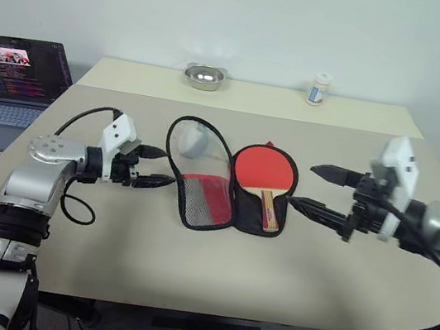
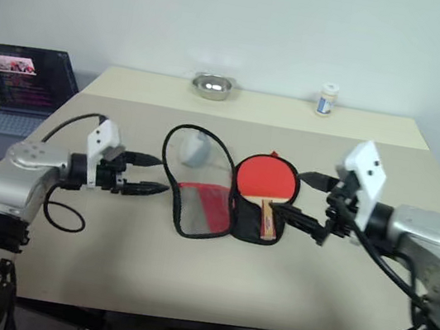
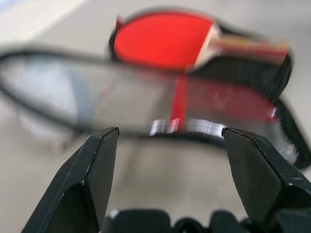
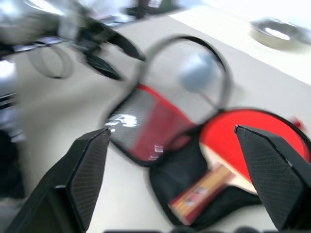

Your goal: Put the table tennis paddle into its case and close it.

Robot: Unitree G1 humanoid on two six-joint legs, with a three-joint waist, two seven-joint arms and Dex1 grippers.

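Pale beige worktop against a white wall, laptop at far left, left claw empty with fingers apart, beside the case lying unzipped and spread flat, table tennis paddle resting on its right half, right claw spread wide, empty, hovering just right of the handle.

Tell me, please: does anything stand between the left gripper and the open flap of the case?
Nothing visible does. The left gripper, open, hovers just beside the case flap, with bare table between. The table tennis paddle already lies in the other half.
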